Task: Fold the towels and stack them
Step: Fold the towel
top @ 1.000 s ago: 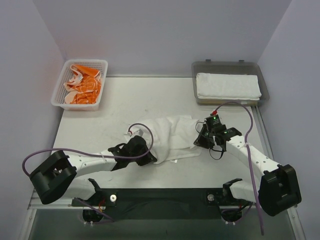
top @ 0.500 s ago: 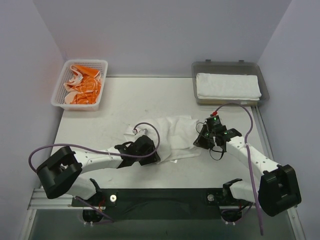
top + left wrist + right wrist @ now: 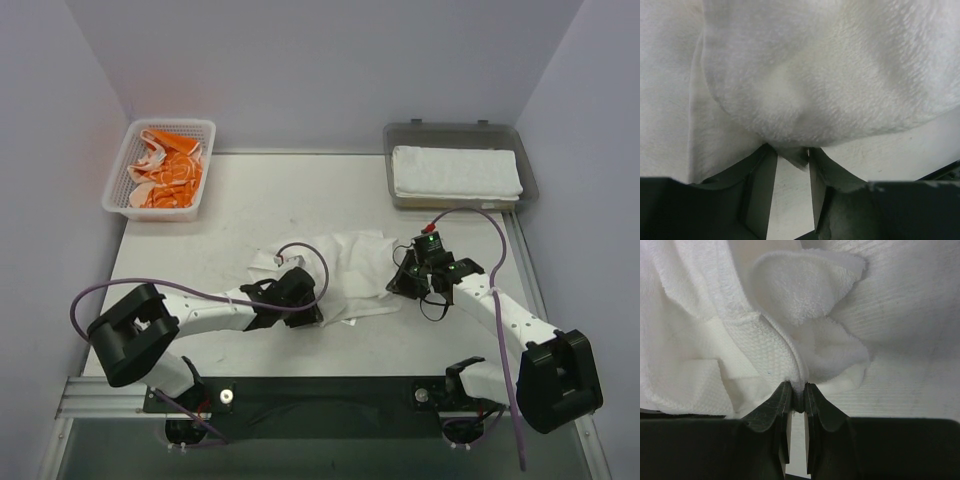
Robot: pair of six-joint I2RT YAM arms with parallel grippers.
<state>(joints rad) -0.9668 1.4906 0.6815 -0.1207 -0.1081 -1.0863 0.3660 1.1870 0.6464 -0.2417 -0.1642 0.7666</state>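
A crumpled white towel (image 3: pixel 350 262) lies mid-table. My left gripper (image 3: pixel 306 308) sits at its near-left edge, open. In the left wrist view the left gripper (image 3: pixel 790 152) has its jaws apart, with a small flap of the towel (image 3: pixel 830 75) hanging between the tips. My right gripper (image 3: pixel 400 283) is at the towel's right edge. The right wrist view shows the right gripper (image 3: pixel 798 390) shut on a thick fold of the towel (image 3: pixel 805 290). A folded white towel (image 3: pixel 456 171) lies in the grey tray (image 3: pixel 528 196). An orange-and-white towel (image 3: pixel 168 172) fills the basket (image 3: pixel 116 190).
The white mesh basket stands at the back left corner and the grey tray at the back right. Purple cables loop over both arms. Side walls close in the table on left and right. Bare tabletop (image 3: pixel 300 195) lies between basket and tray.
My left gripper went from shut to open, ready to grip the towel's near-left edge, and shifted slightly right. The towel's left side stayed much as it was. The right gripper stayed put.
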